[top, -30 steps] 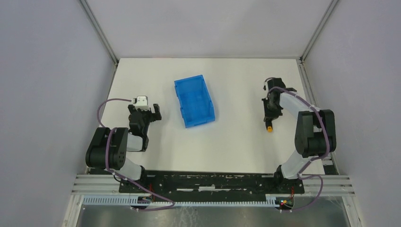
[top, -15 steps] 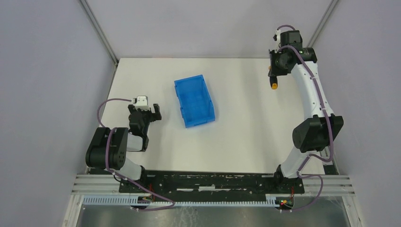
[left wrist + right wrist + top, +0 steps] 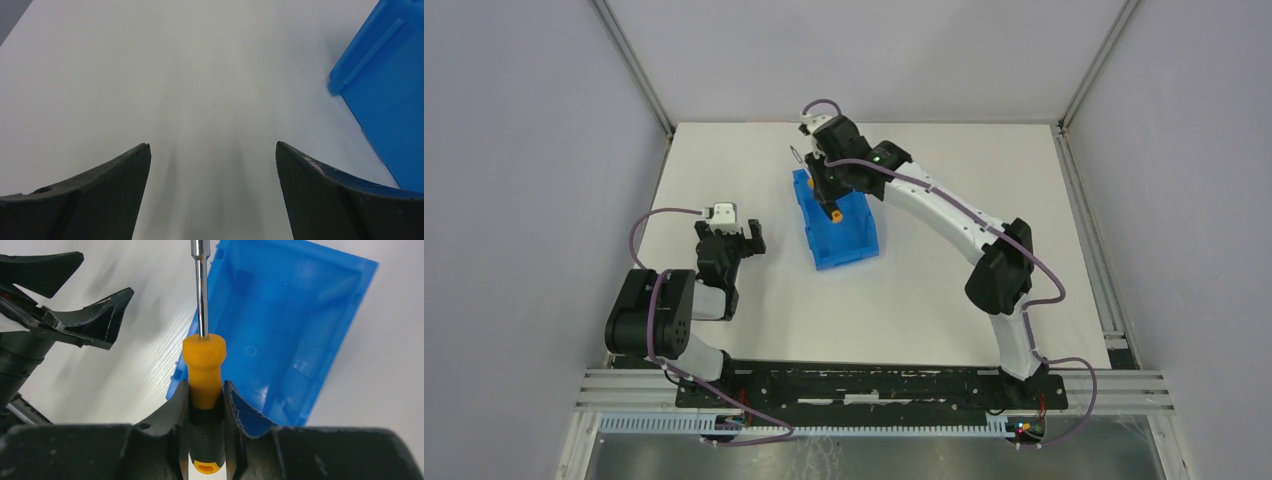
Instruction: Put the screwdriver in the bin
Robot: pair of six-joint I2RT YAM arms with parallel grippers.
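Orange-handled screwdriver (image 3: 204, 371), pinched by the right fingers (image 3: 176, 410), hangs over the blue bin (image 3: 280, 330), seemingly lined up for dropping; left fingers (image 3: 117, 172) sit spread above the counter (image 3: 200, 75).

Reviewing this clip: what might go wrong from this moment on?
Released now, the screwdriver might miss: in the right wrist view its shaft crosses the rim of the bin toward the table, so it may tip out. The right gripper hangs close to that rim; lowering it might bump and shift the bin.
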